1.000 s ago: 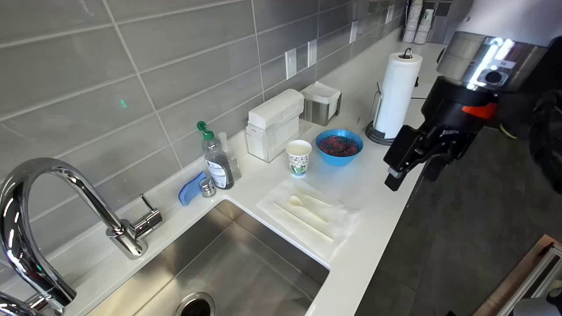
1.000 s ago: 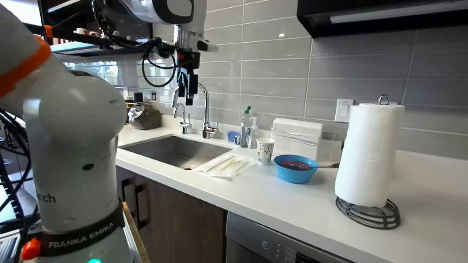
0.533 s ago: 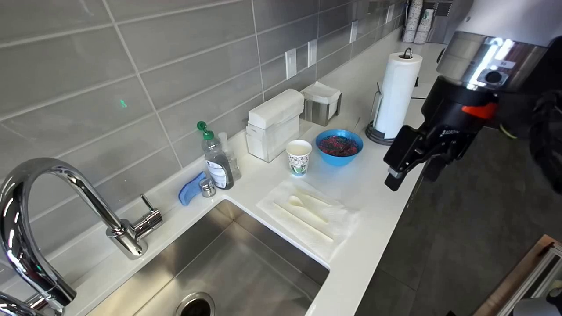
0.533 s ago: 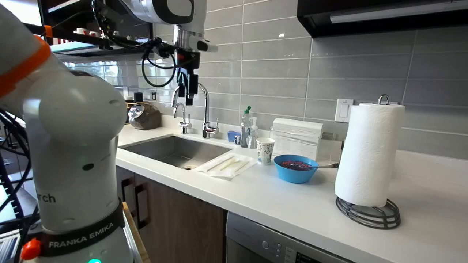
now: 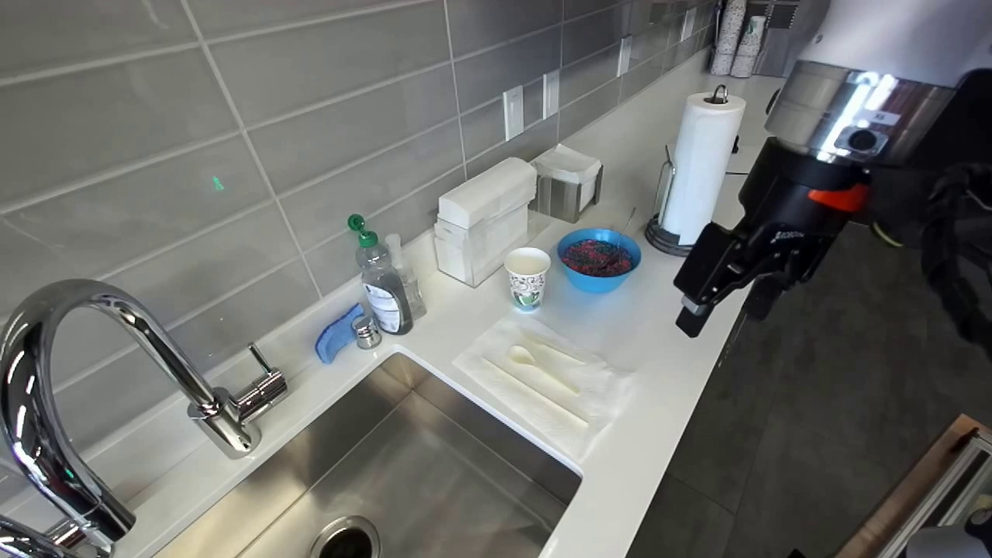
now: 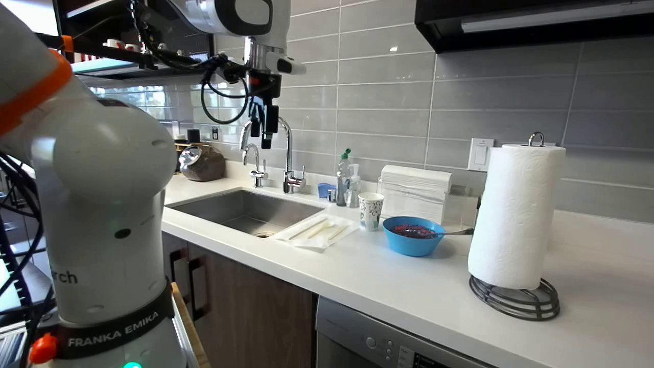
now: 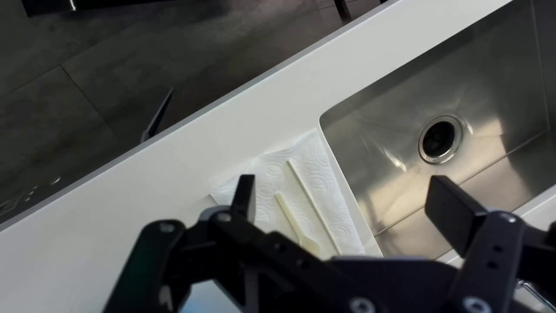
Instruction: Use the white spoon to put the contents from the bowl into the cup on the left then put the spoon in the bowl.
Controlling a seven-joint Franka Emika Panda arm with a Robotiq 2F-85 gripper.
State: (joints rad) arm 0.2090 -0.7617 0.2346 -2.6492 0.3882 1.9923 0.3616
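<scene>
The white spoon (image 5: 521, 355) lies on a paper towel (image 5: 612, 387) by the sink, between two other pale utensils. In the wrist view the spoon (image 7: 296, 228) shows between my fingers, its head partly hidden. The bright-blue bowl (image 5: 593, 283) holds dark red bits, and it also shows in an exterior view (image 6: 409, 245). A grey spoon handle (image 6: 460, 231) sticks out of the bowl. The white printed cup (image 5: 527, 283) stands upright beside the bowl, apparently empty. My gripper (image 7: 347, 202) is open and empty, well above the counter; it also shows in both exterior views (image 5: 727, 310) (image 6: 266, 134).
The steel sink (image 7: 382, 130) lies beside the paper towel. A tall faucet (image 5: 93, 287), a soap bottle (image 5: 381, 287) and a blue sponge (image 5: 338, 333) stand behind it. A napkin holder (image 5: 484, 225) and a paper-towel roll (image 5: 701, 167) stand near the bowl.
My arm shifts very slightly, a little to the left in an exterior view. The gripper stays open. The spoon, bowl and cup have not moved.
</scene>
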